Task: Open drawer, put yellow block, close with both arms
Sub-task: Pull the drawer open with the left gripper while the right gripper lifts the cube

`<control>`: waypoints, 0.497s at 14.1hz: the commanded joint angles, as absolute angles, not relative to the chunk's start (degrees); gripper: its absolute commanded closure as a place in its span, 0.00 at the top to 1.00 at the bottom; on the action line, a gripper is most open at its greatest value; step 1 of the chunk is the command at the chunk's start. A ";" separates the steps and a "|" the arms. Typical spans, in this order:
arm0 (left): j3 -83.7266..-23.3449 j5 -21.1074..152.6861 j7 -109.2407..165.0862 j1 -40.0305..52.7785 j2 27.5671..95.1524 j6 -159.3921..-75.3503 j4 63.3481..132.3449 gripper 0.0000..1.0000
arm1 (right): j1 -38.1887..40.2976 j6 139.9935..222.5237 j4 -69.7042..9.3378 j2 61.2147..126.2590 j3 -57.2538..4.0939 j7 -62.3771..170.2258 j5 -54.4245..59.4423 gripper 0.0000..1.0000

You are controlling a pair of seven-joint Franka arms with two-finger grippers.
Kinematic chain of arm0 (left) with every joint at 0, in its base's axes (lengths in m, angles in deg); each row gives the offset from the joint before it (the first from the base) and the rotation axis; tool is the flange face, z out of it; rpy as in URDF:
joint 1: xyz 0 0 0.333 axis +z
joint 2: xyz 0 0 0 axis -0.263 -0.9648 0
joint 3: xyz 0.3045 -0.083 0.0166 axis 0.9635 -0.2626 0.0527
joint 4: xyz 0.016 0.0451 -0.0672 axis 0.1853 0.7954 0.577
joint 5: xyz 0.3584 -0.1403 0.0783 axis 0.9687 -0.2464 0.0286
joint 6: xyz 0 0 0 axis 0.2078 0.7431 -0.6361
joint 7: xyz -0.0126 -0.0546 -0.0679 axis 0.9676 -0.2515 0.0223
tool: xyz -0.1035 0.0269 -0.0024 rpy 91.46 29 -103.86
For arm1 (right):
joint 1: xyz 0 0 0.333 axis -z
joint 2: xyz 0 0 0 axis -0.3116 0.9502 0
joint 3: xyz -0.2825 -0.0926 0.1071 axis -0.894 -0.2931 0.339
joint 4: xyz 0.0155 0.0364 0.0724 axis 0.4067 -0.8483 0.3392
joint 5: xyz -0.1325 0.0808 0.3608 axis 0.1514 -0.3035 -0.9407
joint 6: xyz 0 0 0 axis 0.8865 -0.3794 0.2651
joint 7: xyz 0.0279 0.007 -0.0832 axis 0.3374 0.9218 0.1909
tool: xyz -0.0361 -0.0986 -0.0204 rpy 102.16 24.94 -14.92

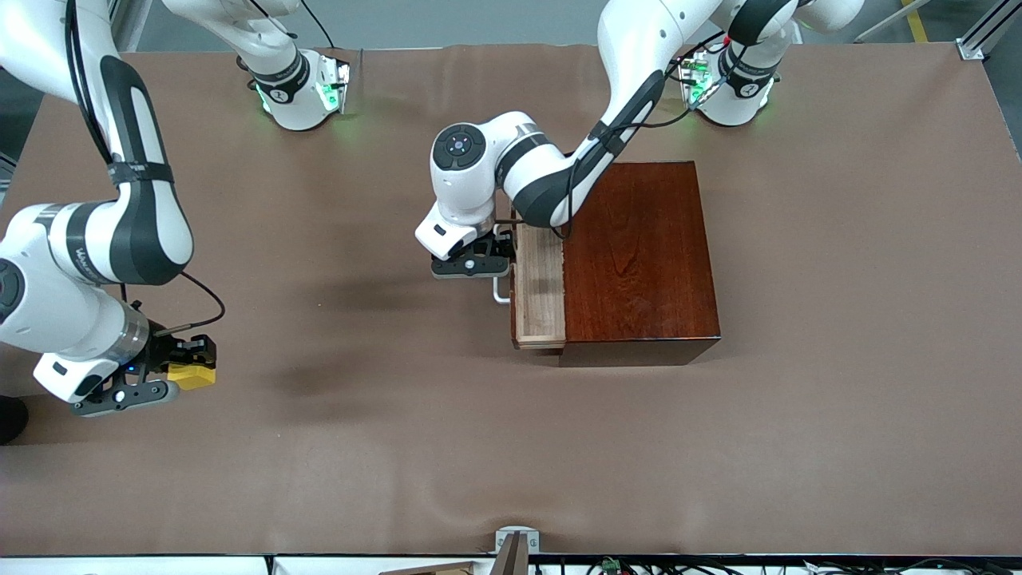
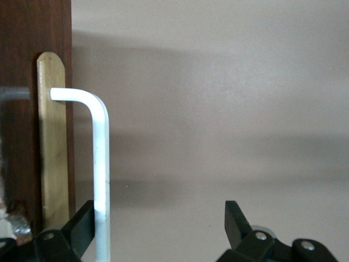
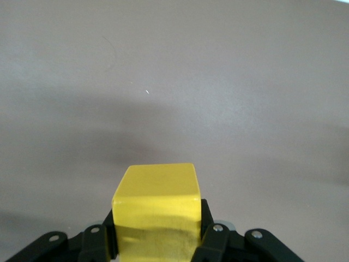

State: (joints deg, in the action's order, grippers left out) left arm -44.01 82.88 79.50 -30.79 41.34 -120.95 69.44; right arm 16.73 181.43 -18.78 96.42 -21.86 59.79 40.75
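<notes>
Drawer of light wood, fitted with a white U-shaped bar handle, is seen slid partway out of a glossy dark reddish-brown wooden box that stands on the brown-covered desk. The left end effector is positioned at the handle, just in front of the drawer; its black fingers are spread, one touching or just beside the white bar, the other well apart from it. The small bright yellow cube-like block is pinched between the fingers of the right end effector, which is held over bare desk toward the right arm's end, well apart from the box. In the right wrist view the block is seen upright between the black fingers.
</notes>
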 commanded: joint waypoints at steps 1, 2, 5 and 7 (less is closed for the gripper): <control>-44.26 81.46 80.45 -31.42 38.91 -124.92 67.04 1.00 | 16.83 180.69 -19.49 93.66 -20.00 60.76 40.41 0.00; -44.44 81.29 80.45 -31.42 38.91 -125.62 67.04 1.00 | 16.83 180.60 -19.67 93.39 -19.47 60.76 40.41 0.00; -44.53 79.10 80.53 -31.86 38.91 -128.17 66.87 1.00 | 16.83 180.60 -19.76 93.39 -19.46 63.99 40.41 0.00; -44.53 77.51 80.53 -31.95 38.91 -129.93 66.69 1.00 | 17.10 180.60 -19.84 93.39 -19.37 67.16 40.41 0.00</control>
State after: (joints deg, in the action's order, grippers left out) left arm -44.29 79.46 79.50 -31.26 40.46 -127.68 69.25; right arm 16.55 181.02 -18.85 94.66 -19.61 63.80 40.75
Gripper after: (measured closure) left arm 0.000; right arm 0.441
